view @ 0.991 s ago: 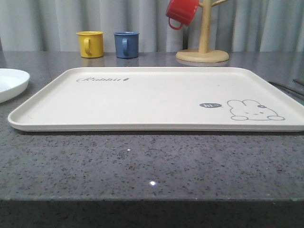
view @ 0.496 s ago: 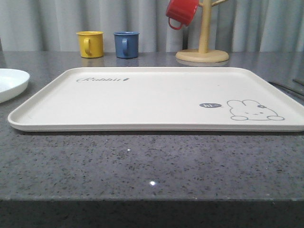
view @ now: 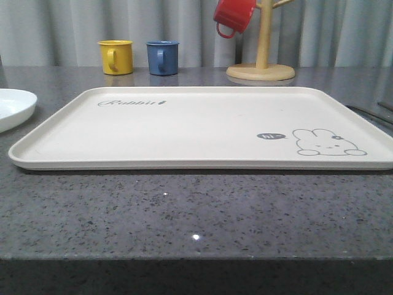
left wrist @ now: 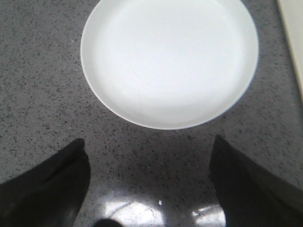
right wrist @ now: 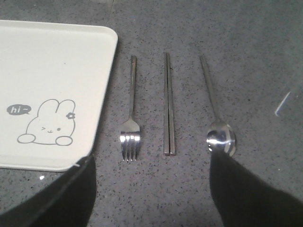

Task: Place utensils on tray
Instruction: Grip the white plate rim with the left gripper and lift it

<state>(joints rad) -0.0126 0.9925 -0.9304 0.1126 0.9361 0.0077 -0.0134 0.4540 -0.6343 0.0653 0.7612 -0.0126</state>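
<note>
The cream tray (view: 202, 132) with its rabbit drawing lies flat on the grey counter with nothing on it. In the right wrist view its corner (right wrist: 90, 52) shows, and beside it on the counter lie the utensils in a row: a fork (right wrist: 131, 113), a pair of chopsticks (right wrist: 168, 104) and a spoon (right wrist: 215, 113). My right gripper (right wrist: 151, 163) hangs open above the counter just short of the fork tines and chopstick ends, holding nothing. My left gripper (left wrist: 149, 153) is open over bare counter near a round white plate (left wrist: 169, 59).
At the back stand a yellow mug (view: 116, 56), a blue mug (view: 163, 58) and a wooden mug tree (view: 261, 67) carrying a red mug (view: 233, 16). The white plate's edge (view: 13, 107) sits left of the tray. Bare counter stretches in front of the tray.
The front view has shifted very slightly to the left. Nothing on the table has moved.
</note>
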